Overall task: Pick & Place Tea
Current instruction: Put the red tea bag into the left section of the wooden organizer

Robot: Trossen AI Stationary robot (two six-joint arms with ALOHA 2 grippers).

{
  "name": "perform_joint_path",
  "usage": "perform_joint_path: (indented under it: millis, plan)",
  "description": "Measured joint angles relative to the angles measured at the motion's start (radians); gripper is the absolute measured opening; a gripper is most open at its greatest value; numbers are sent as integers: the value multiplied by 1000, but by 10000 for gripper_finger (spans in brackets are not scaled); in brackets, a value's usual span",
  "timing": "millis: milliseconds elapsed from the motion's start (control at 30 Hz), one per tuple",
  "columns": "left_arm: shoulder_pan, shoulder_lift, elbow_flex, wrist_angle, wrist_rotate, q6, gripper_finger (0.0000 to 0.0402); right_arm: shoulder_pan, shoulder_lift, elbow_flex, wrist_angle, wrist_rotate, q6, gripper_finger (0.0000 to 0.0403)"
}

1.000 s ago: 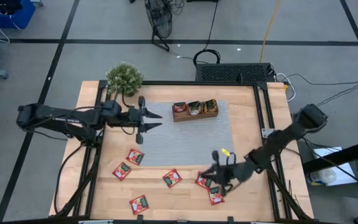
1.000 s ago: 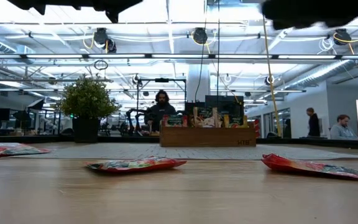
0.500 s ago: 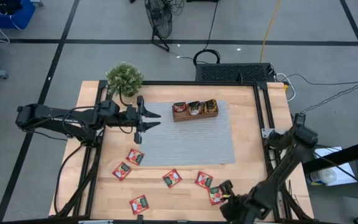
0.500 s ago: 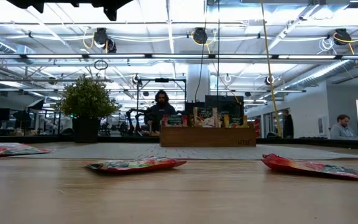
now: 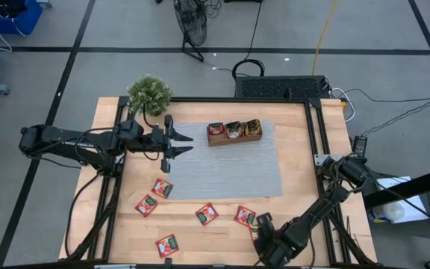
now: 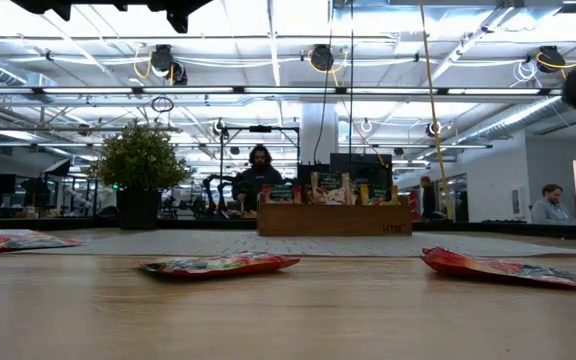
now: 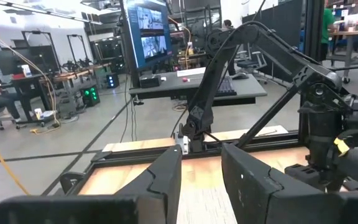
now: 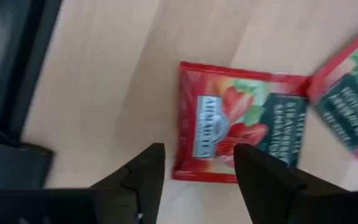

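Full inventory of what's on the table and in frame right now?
loose tea packets: five in plain sight plus one mostly hidden under the right arm, red, bare wood along the table's near edge
tea packets in tray: several, count unclear, red and darker wrappers
wooden tray: one, brown, far part of the mat
mat: one, grey, table centre
potted plant: one, green, far left corner
table: one, pale wood, black frame
people: at least three, room behind the table
left end effector: open, empty, above the mat's left edge
right end effector: open, above a red packet at the near edge
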Motion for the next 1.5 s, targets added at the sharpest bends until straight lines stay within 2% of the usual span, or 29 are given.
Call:
perform_joint_path:
  millis: [200, 433, 567, 767, 933, 1067, 1167, 1300, 1367, 1433, 1500]
  plan:
    - [0, 0, 0, 0, 0, 0, 118, -3, 0, -2, 27, -22, 7, 168]
    - [0, 0, 0, 0, 0, 0, 118, -13, -10, -116, 190, -13, 6, 136]
    - [0, 0, 0, 0, 0, 0, 118, -22, -7, -156, 216, -10, 6, 98]
    - [0, 0, 0, 0, 0, 0, 118, -22, -5, -163, 216, 3, -52, 9]
    - [0, 0, 0, -1, 0, 0, 118, -1, -28, -161, 201, 42, -76, 1]
    - [0, 0, 0, 0, 0, 1, 118, 34, -106, -154, 81, 99, -40, 0]
    - [0, 0, 0, -2, 0, 1, 118, 64, -182, -135, 94, 262, -64, 0]
    - [0, 0, 0, 0, 0, 1, 118, 54, -187, -155, 166, 562, -250, 0]
    - [0, 0, 0, -1, 0, 1, 118, 28, -178, -195, 303, 746, -418, 0]
    - [0, 0, 0, 0, 0, 1, 118, -13, -171, -252, 526, 922, -610, 0]
    - [0, 0, 0, 2, 0, -1, 118, -63, -150, -327, 781, 1010, -799, 0]
